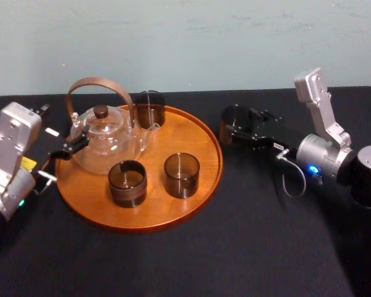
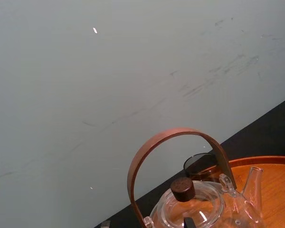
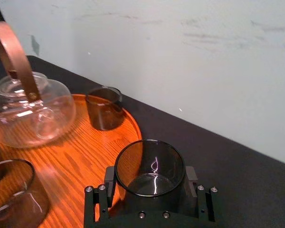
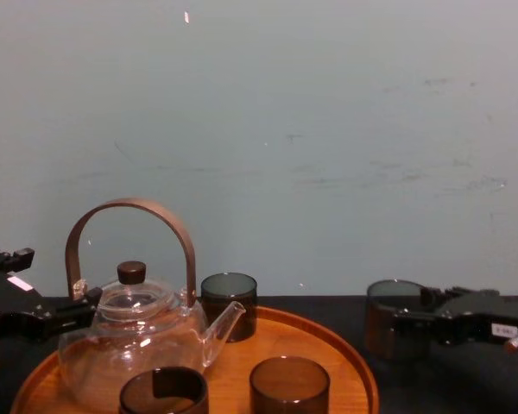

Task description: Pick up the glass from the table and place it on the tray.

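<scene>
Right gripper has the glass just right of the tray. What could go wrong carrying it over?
Carried low, the glass in the right gripper could catch the rim of the tray and tip.
Overshooting the tray's bare right part could knock the nearest cup there.
The left gripper sits close beside the teapot; any nudge could shift it.
</scene>
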Controlling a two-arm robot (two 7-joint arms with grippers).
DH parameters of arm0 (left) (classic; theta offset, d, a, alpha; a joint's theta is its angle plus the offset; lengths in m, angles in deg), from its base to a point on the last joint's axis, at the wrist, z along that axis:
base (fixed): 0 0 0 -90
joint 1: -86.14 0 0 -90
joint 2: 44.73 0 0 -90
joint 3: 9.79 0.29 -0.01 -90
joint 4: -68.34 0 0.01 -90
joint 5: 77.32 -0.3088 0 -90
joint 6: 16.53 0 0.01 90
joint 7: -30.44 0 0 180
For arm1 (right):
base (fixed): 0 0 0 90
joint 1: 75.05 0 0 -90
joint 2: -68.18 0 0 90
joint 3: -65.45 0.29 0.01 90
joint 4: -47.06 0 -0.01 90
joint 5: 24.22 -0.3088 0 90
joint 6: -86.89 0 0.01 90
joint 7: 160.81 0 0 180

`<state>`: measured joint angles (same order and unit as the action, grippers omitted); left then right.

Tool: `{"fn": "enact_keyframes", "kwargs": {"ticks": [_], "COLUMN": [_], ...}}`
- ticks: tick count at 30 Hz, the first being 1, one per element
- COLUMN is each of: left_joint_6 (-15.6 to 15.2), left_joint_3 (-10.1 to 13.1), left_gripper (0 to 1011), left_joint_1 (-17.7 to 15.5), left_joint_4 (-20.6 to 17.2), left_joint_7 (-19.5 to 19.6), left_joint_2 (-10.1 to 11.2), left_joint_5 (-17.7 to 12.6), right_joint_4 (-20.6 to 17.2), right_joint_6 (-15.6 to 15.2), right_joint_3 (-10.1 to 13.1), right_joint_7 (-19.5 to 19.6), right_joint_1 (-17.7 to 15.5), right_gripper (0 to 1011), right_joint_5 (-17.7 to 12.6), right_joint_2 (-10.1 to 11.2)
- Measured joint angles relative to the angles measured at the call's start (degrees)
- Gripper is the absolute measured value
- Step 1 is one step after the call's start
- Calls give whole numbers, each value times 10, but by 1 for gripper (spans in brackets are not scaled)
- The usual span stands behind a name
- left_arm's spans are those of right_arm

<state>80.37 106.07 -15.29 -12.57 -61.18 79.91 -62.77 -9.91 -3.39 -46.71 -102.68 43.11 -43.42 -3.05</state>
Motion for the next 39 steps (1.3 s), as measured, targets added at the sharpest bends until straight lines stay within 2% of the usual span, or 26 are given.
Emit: {"fn": "enact_keyframes", "kwargs": {"ticks": [7,14,24,39], "left_joint_6": [0,0,0,0], "left_joint_3": [0,0,0,0], "left_gripper": [1001,1001,1001,1001], "left_joint_1": [0,0,0,0], "left_joint_4": [0,0,0,0], "left_joint_7": [0,0,0,0], "left_joint_2": [0,0,0,0], "left_joint_5": [0,0,0,0], "right_joint_4": [-19,8,93,217], "right_joint_6": [0,11,51,108], "right_joint_3": [-19,-37,-60,-64], "right_joint_7": [-7,-19,-45,-74], "right_joint_1": [8,35,87,145], "right_gripper": [889,889,889,889], "right_joint_5": [8,16,30,43], "right_joint_2": [-2,-18,-51,-91]}}
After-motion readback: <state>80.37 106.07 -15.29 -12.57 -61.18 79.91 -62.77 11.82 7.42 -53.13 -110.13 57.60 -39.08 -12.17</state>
